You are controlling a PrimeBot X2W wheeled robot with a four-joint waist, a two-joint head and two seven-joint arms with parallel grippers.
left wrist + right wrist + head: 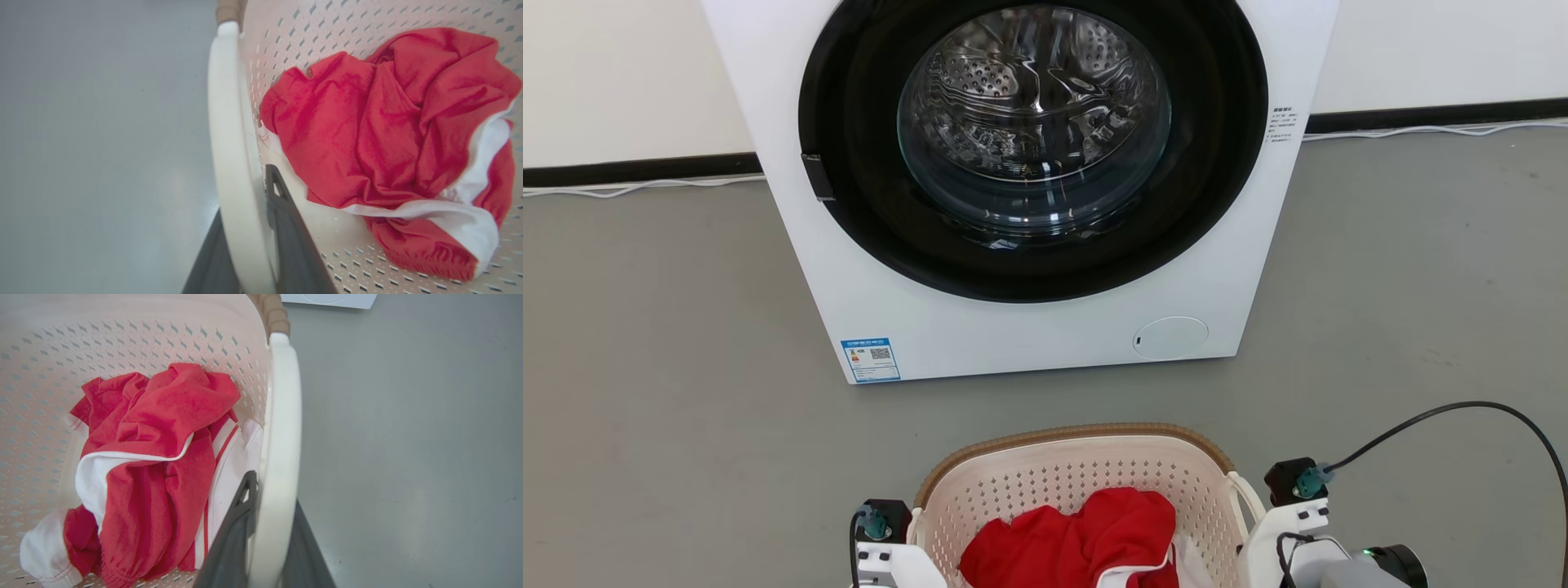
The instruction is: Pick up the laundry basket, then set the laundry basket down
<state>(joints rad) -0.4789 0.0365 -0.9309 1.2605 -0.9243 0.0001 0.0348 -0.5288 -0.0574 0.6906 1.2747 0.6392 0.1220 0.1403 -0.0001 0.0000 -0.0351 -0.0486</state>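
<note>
Head view: the laundry basket [1070,478] shows at bottom centre over the grey floor [645,367], near the washing machine [1029,188] in the upper middle. I cannot tell whether it is lifted.

Left wrist view: the left claw [245,200] is clamped on the basket's white loop handle [226,122] at centre, one finger each side, with red clothing [367,122] at right.

Right wrist view: the right claw [271,498] pinches the opposite handle [282,416] likewise.

Best to raise both arms together, level and slow, so the basket neither tilts nor slips.
</note>
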